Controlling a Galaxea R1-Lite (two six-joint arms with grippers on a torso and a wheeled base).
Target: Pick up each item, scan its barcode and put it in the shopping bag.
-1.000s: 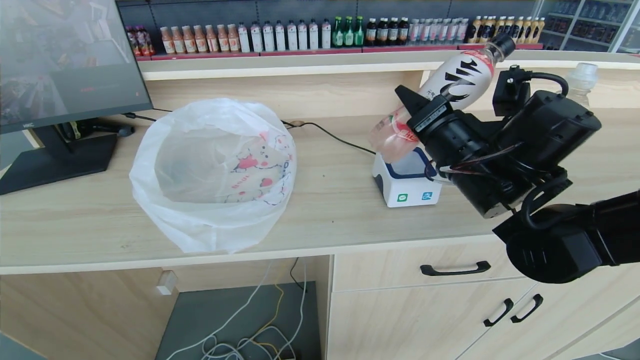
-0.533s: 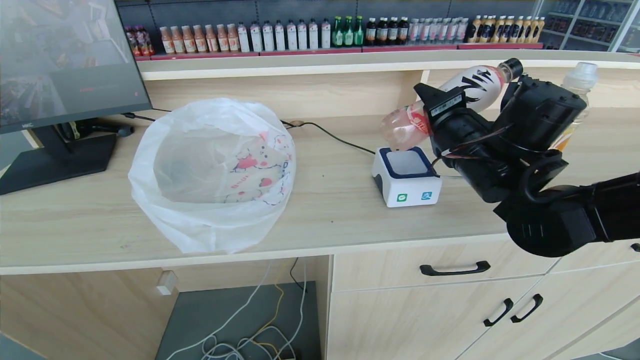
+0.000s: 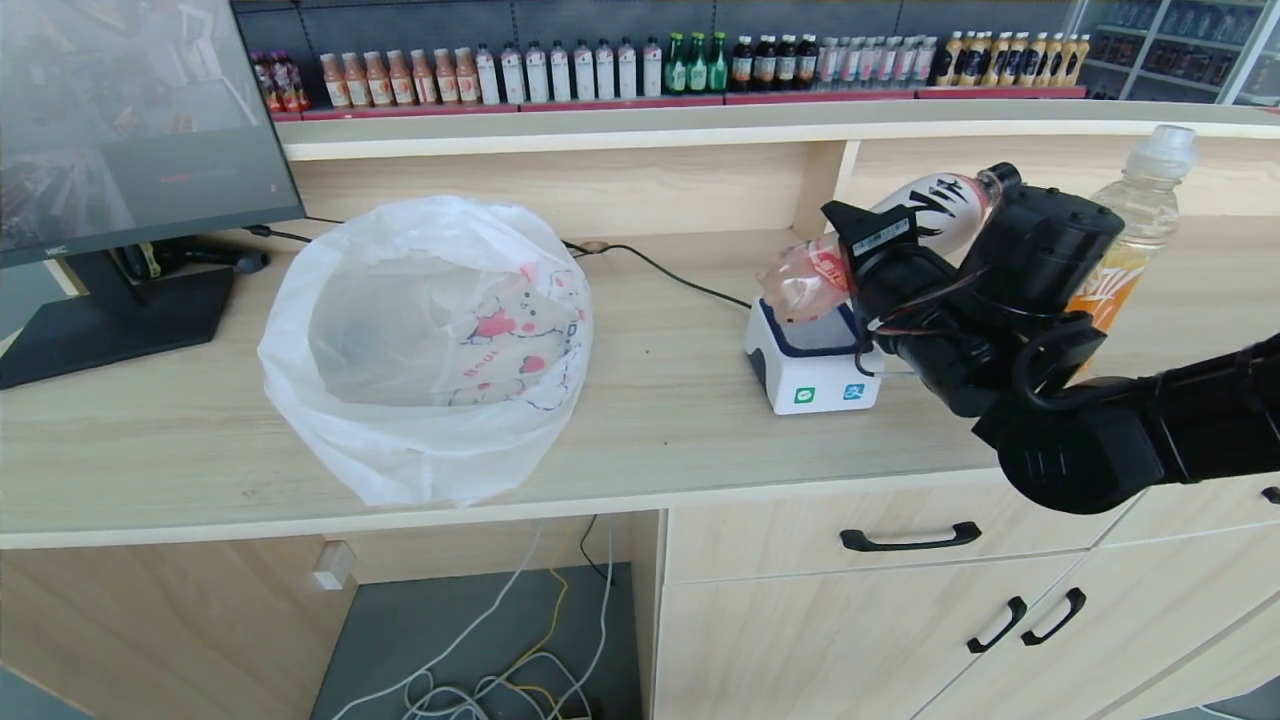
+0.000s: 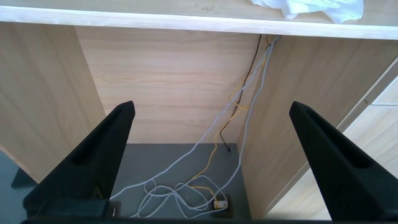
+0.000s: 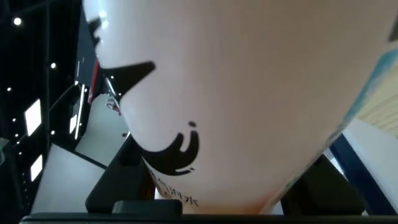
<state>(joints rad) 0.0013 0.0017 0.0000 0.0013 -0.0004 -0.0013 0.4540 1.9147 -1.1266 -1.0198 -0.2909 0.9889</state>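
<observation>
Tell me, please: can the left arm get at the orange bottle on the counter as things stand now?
Probably not. The left gripper hangs open higher than the counter top, at its near edge, while the orange bottle stands at the counter's far right, behind the right gripper shut on the white bottle over the scanner.

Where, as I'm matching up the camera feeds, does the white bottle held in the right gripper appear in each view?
Head view: white bottle right of centre, tilted in the right gripper, base over the scanner.
Right wrist view: the bottle close up, centre, black marks on its label.
Left wrist view: not in it; this looks under the counter.
Shared landmark: the shopping bag, its edge also in the left wrist view.
</observation>
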